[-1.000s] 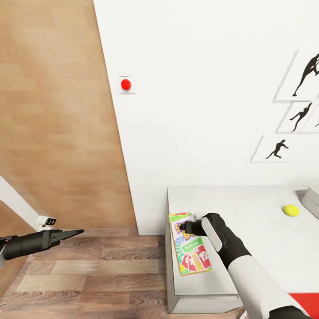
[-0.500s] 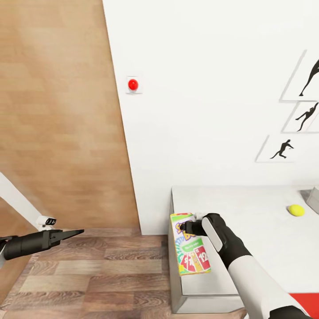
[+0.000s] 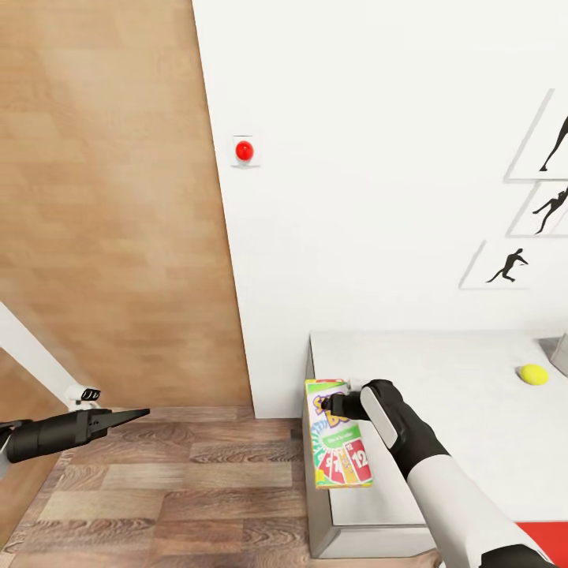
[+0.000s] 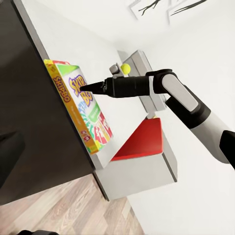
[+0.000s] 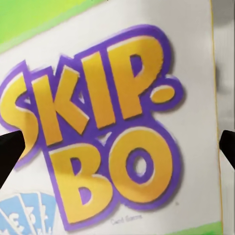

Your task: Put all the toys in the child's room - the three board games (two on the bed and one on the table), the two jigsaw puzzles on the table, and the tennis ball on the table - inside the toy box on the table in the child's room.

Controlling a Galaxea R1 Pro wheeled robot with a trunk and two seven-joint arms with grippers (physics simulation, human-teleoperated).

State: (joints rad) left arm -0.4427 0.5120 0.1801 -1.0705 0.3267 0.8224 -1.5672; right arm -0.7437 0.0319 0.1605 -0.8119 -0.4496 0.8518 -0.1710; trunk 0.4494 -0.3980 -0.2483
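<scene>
The SKIP-BO board game [image 3: 341,454], a green, white and red card box, hangs at the left end of the pale grey table [image 3: 442,379], slightly past its edge. My right gripper [image 3: 335,406] is open against its upper part, with the printed face close in front of the wrist camera [image 5: 122,98] and dark fingertips [image 5: 10,152] at either side. From the left wrist, the box [image 4: 83,117] and right gripper [image 4: 85,89] show side-on. The tennis ball [image 3: 534,374] lies far right on the table, beside the grey toy box [image 3: 560,353]. My left gripper [image 3: 138,412] hovers open over the floor.
A white wall with a red button [image 3: 244,150] and silhouette pictures [image 3: 513,264] stands behind the table. A wooden panel [image 3: 110,197] is to the left, above plank floor [image 3: 173,489]. A red block [image 4: 139,142] sits on a lower grey unit near my right arm.
The view has shifted: wall, table and ball slid right in the picture. The SKIP-BO box stayed with my right gripper and now overhangs the table's left edge. Both arms kept their pose.
</scene>
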